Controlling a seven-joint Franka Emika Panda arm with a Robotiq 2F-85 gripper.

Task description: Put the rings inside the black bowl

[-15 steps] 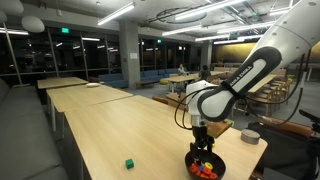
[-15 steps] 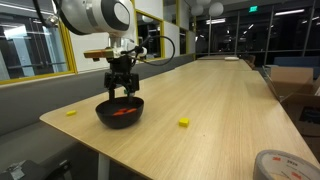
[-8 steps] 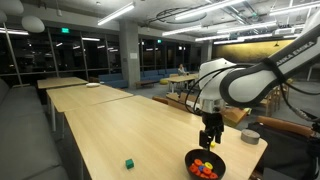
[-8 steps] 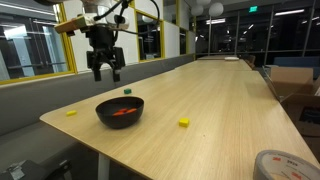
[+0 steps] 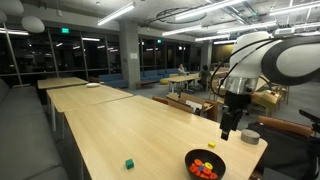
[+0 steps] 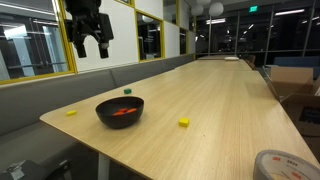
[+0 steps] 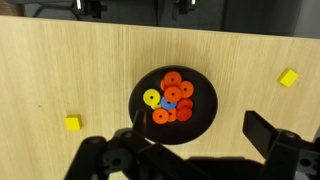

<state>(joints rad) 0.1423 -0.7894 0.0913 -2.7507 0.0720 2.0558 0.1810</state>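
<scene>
Inspection findings, nearest items first.

1. In an exterior view, a roll of tape point(image 6: 283, 165) lies at the near right corner of the wooden table point(image 6: 230, 100).
2. Farther in, a small yellow block point(image 6: 183, 122) rests on the bare tabletop, just right of the black bowl point(image 6: 120, 110) and apart from it. A second yellow block point(image 6: 71, 113) lies left of the bowl near the table edge, also clear of it.
3. The black bowl stands upright on the table. The wrist view looks straight down into it and shows the rings point(image 7: 172, 100) piled inside. Most are orange-red, one yellow ring point(image 7: 152, 97) lies at the left of the pile, and a blue one point(image 7: 168, 103) is partly covered by the others. You have no ring outside the rim in any view.
4. Beyond the bowl, a small green cube point(image 6: 127, 90) sits on the table, well apart from the bowl.
5. Your gripper point(image 6: 89, 45) hangs high above the table, roughly over the bowl. Its fingers point down and are spread wide, with nothing between them.
6. In the other exterior view, the same roll of tape lies near the table's far corner, past the bowl.
</scene>
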